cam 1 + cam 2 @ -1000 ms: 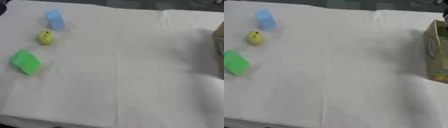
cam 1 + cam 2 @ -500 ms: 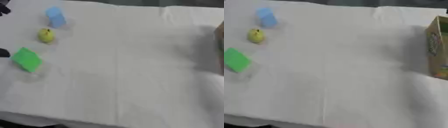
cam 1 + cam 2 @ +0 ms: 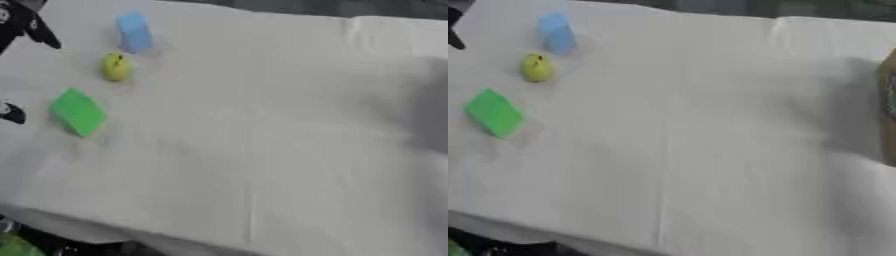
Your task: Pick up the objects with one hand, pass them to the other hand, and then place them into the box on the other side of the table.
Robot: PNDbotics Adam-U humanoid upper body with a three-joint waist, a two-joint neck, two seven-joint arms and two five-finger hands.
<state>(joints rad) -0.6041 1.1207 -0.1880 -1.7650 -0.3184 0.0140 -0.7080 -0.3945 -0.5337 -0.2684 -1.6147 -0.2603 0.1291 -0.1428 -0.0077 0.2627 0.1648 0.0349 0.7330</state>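
Three objects lie on the white cloth at the left: a light blue block (image 3: 134, 31) farthest back, a yellow-green round object (image 3: 115, 67) in front of it, and a green block (image 3: 79, 111) nearest. My left hand (image 3: 24, 24) shows only as black fingers at the upper left edge, with another fingertip (image 3: 11, 113) low at the edge, just left of the green block and apart from it. The fingers are spread and hold nothing. The brown box (image 3: 889, 114) shows only as a strip at the right edge. My right hand is out of sight.
The white cloth (image 3: 262, 140) covers the whole table, with creases running front to back. The table's front edge crosses the lower left corner, with dark floor and something green (image 3: 10, 246) below it.
The camera has tilted, so the whole picture has shifted and the table lies askew. My left hand's fingers have come into view at the left edge, near the green block.
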